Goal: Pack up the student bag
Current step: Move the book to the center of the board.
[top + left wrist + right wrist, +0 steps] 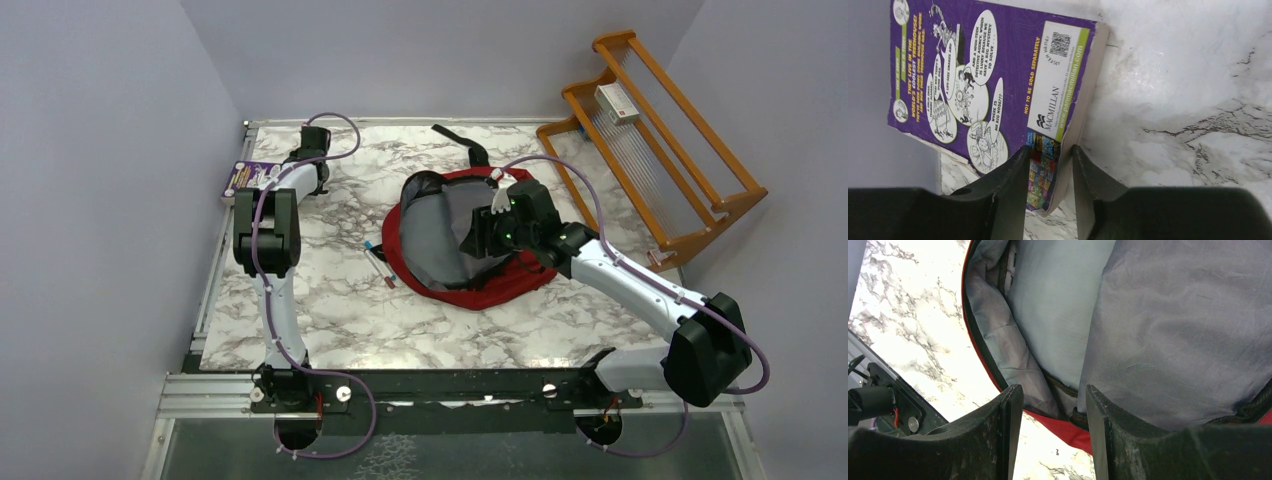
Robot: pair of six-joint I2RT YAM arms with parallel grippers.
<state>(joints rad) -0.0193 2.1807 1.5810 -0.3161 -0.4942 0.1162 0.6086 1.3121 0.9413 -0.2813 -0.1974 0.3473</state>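
The student bag [500, 285] is a red backpack lying open mid-table, with its grey lining [445, 235] showing. My right gripper [482, 235] hovers over the opening. In the right wrist view the gripper [1053, 390] is open, with the bag's zipped rim [1075, 417] and grey lining [1173, 330] between and beyond the fingers and bare table by the left finger. A purple paperback book [240, 180] lies at the table's left edge. My left gripper [262, 178] is at it. In the left wrist view its fingers [1050, 150] straddle the near corner of the book [998, 75], slightly apart.
Two pens [378, 262] lie just left of the bag. A black strap [460, 140] trails behind it. A wooden rack [690, 190] stands at the back right with a small white box [616, 103] on it. Walls close in on both sides.
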